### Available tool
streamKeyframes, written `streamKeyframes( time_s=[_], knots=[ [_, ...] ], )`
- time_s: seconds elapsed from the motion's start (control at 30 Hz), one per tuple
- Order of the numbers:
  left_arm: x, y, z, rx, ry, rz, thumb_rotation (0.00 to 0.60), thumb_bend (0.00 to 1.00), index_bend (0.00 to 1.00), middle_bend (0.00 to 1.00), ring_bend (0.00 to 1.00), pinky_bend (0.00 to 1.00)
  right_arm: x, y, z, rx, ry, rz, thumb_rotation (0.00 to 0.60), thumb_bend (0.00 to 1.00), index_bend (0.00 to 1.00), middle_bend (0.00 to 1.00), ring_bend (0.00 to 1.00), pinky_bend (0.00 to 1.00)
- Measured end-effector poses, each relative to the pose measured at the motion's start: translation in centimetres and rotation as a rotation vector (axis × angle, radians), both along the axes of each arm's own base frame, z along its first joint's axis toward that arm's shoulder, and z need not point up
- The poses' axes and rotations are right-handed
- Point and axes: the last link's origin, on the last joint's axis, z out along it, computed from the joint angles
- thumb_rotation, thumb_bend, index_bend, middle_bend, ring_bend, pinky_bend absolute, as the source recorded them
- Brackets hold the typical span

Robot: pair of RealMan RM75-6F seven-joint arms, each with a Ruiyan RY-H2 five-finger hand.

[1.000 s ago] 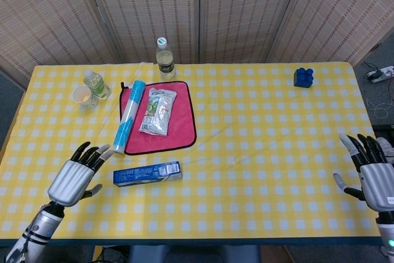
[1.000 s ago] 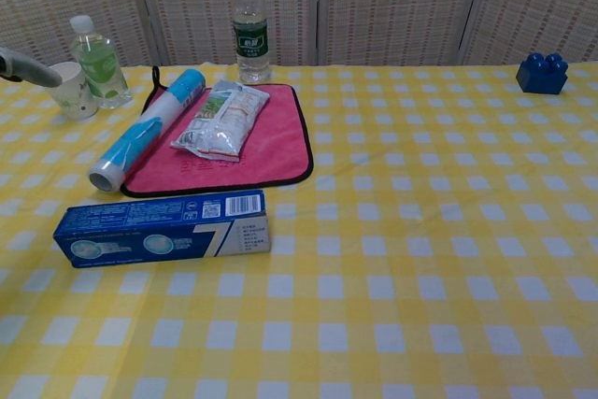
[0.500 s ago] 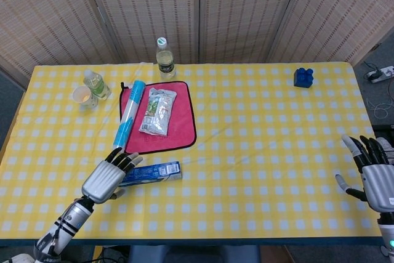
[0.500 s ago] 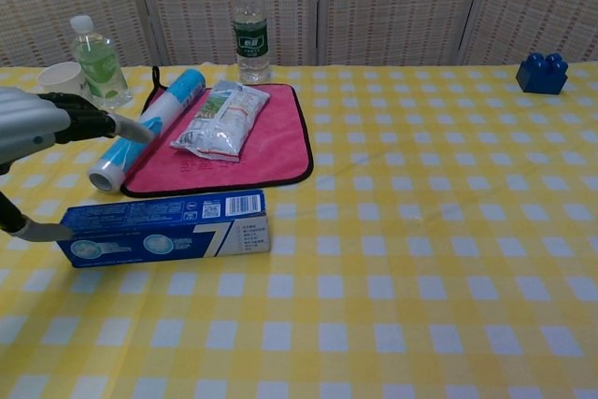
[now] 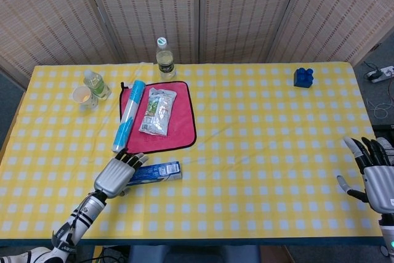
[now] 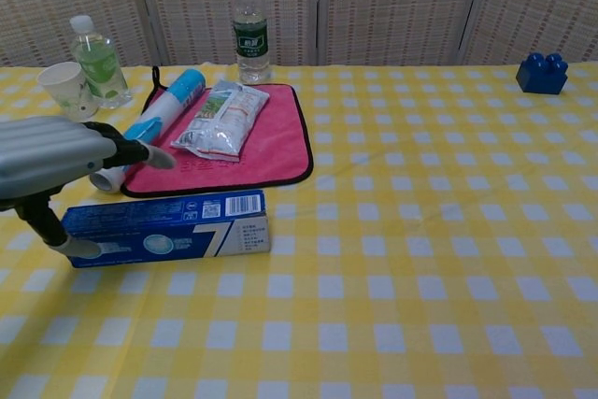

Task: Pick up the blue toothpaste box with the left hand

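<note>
The left robot hand [image 5: 116,174] now hangs directly over the left end of the blue toothpaste box [image 5: 154,172], having swept in from the bench's near-left corner within the last second. From the chest camera, its fingers [image 6: 131,151] reach across the top of the box while the thumb [image 6: 75,246] drops down the front face at the box's left end, so the hand is spread around the box rather than clamped; firm contact cannot be confirmed, and the box lies flat where it lay a second ago. That suggests the reach is done and closing and lifting remain. The box sits on the yellow checked bench [image 5: 258,152], just in front of the pink cloth [image 5: 178,127] that carries a snack packet [image 5: 157,110] and a blue-and-white roll [image 5: 128,116]. The right robot hand [image 5: 377,173] idles with fingers apart at the bench's far right edge, well away from the action.
</note>
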Motion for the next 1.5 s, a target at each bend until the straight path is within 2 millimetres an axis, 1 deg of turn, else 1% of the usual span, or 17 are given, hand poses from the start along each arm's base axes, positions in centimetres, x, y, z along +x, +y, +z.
streamKeyframes(
  time_s=[0.13, 0.23, 0.33, 0.5, 0.67, 0.8, 0.93, 1.03, 1.2, 1.33, 1.5],
  knots=[
    [-0.1, 0.4, -0.5, -0.002, 0.045, 0.023, 0.600, 0.20, 0.15, 0.20, 0.19, 0.07, -0.1, 0.0, 0.0, 0.001, -0.002, -0.005, 0.600, 0.26, 0.07, 0.12, 0.00, 0.00],
    [-0.1, 0.6, -0.9, -0.005, 0.072, 0.040, 0.600, 0.20, 0.18, 0.22, 0.21, 0.07, -0.2, 0.1, 0.0, 0.001, -0.003, -0.007, 0.600, 0.26, 0.07, 0.12, 0.00, 0.00],
    [-0.1, 0.8, -1.2, -0.003, 0.099, 0.053, 0.600, 0.20, 0.22, 0.25, 0.23, 0.07, -0.3, 0.1, 0.0, 0.001, -0.004, -0.011, 0.600, 0.26, 0.07, 0.12, 0.00, 0.00],
    [0.3, 0.9, -1.6, -0.009, 0.120, 0.061, 0.600, 0.20, 0.30, 0.31, 0.28, 0.07, -0.5, 0.1, -0.1, 0.004, -0.007, -0.017, 0.600, 0.26, 0.07, 0.12, 0.00, 0.00],
    [0.6, 1.3, -2.3, -0.018, 0.125, 0.069, 0.600, 0.20, 0.32, 0.36, 0.32, 0.07, -0.6, 0.0, -0.2, 0.007, -0.010, -0.020, 0.600, 0.26, 0.07, 0.12, 0.00, 0.00],
    [0.7, 1.8, -2.7, -0.010, 0.133, 0.075, 0.600, 0.20, 0.38, 0.45, 0.38, 0.07, -0.7, -0.1, -0.3, 0.011, -0.012, -0.023, 0.600, 0.26, 0.07, 0.12, 0.00, 0.00],
    [0.6, 2.2, -2.9, 0.005, 0.151, 0.076, 0.600, 0.20, 0.44, 0.52, 0.43, 0.07, -0.8, -0.2, -0.3, 0.013, -0.015, -0.028, 0.600, 0.26, 0.07, 0.12, 0.00, 0.00],
    [0.4, 2.3, -2.8, 0.025, 0.170, 0.069, 0.600, 0.20, 0.47, 0.55, 0.46, 0.07, -0.9, -0.2, -0.3, 0.013, -0.016, -0.027, 0.600, 0.26, 0.07, 0.12, 0.00, 0.00],
    [0.2, 2.2, -2.3, 0.073, 0.209, 0.037, 0.600, 0.20, 0.47, 0.56, 0.46, 0.07, -0.9, -0.2, -0.3, 0.013, -0.017, -0.027, 0.600, 0.26, 0.07, 0.12, 0.00, 0.00],
    [0.1, 2.0, -1.4, 0.136, 0.248, -0.011, 0.600, 0.20, 0.47, 0.56, 0.46, 0.07, -0.9, -0.2, -0.4, 0.013, -0.019, -0.026, 0.600, 0.26, 0.07, 0.12, 0.00, 0.00],
    [0.5, 1.6, 0.4, 0.243, 0.292, -0.095, 0.600, 0.20, 0.47, 0.56, 0.45, 0.07, -0.8, -0.2, -0.5, 0.015, -0.021, -0.022, 0.600, 0.26, 0.07, 0.12, 0.00, 0.00]
  ],
)
